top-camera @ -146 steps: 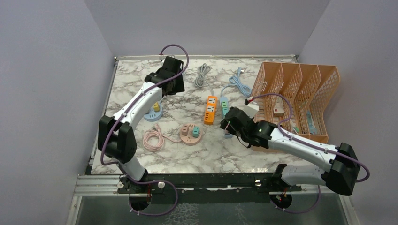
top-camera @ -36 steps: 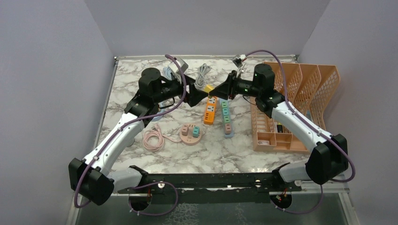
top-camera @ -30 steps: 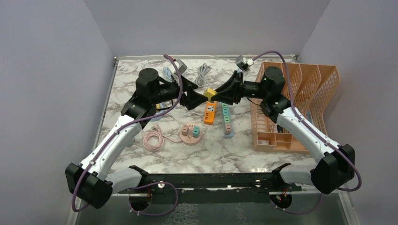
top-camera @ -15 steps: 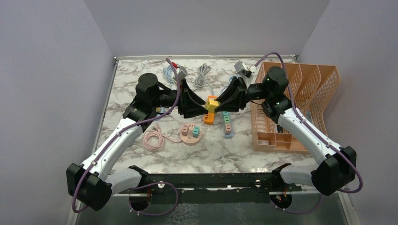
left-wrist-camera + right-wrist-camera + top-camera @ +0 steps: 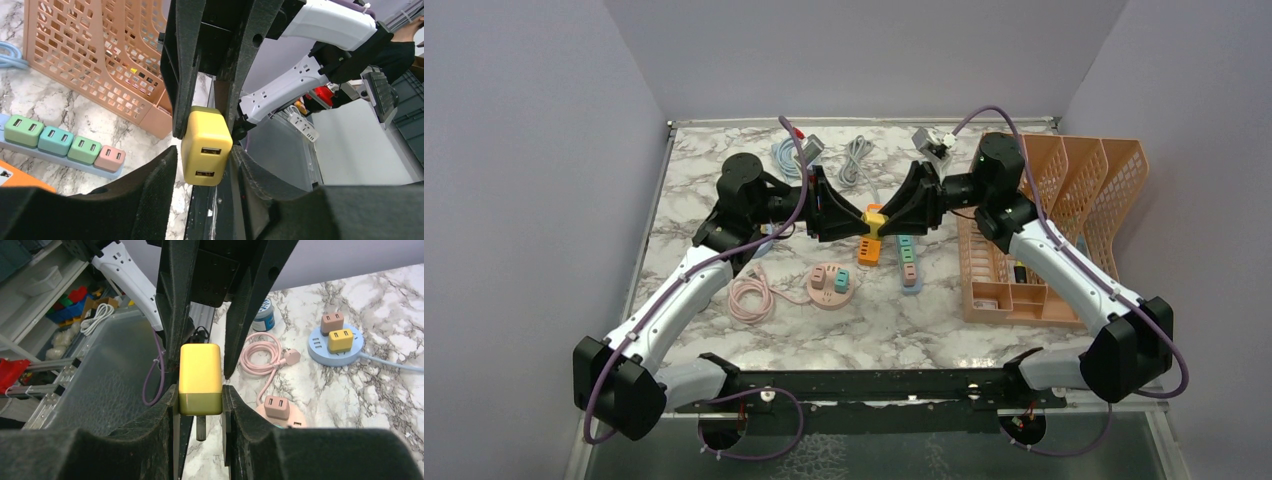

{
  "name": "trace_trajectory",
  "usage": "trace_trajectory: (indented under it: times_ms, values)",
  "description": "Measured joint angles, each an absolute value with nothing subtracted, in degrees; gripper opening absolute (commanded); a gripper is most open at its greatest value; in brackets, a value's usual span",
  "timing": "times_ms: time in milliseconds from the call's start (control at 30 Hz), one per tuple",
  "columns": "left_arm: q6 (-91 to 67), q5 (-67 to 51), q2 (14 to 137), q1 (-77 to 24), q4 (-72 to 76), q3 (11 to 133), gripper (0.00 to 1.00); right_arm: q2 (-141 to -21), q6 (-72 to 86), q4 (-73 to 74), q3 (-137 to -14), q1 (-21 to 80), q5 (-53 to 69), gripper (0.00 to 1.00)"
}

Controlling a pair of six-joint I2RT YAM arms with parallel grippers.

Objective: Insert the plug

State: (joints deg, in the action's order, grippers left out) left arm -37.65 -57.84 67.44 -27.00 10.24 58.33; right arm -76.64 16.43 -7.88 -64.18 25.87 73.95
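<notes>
Meeting in mid-air over the marble table [image 5: 904, 335], my two arms bracket the yellow plug [image 5: 875, 219] between them, above the orange power strip [image 5: 870, 250] as the overhead camera sees it. The right gripper [image 5: 892, 222] is clamped on the plug's darker, olive end. Its fingers [image 5: 165, 415] sit flush against both sides, and a metal prong points back toward that wrist camera. The left gripper [image 5: 856, 222] faces it from the opposite side, its fingers [image 5: 155, 185] flanking the end with the two USB ports. In the left wrist view the gap looks hairline at most, and I cannot tell whether they press on the plug or merely sit beside it. A pastel socket strip [image 5: 908, 262] lies just right of the orange one. A round pink socket hub [image 5: 831, 284] and a coiled pink cable [image 5: 749, 298] lie nearer the arm bases, and an orange file rack [image 5: 1064, 190] stands at the table's right side.
</notes>
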Motion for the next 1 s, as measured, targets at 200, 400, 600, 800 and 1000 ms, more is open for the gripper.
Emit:
trace_trajectory:
  times_ms: [200, 400, 600, 800, 1000]
  values:
    - [-37.0, -57.9, 68.7, -27.0, 10.2, 58.3, 0.29, -77.7, 14.9, -3.3, -65.6, 25.8, 71.8, 0.01]
    - [-35.0, -58.2, 69.1, -26.7, 9.8, 58.3, 0.26, -78.9, 14.2, 0.3, -67.1, 25.8, 71.4, 0.04]
    - [-34.1, -58.7, 69.8, -26.4, 9.9, 58.3, 0.33, -80.6, 14.0, 3.9, -69.3, 25.8, 71.2, 0.10]
    - [-33.1, -59.0, 71.0, -26.2, 9.8, 58.4, 0.36, -81.3, 14.0, 6.6, -70.0, 25.5, 70.3, 0.12]
    - [-32.4, -59.2, 72.5, -26.6, 9.4, 58.4, 0.35, -81.8, 14.1, 6.8, -70.4, 25.6, 68.7, 0.17]
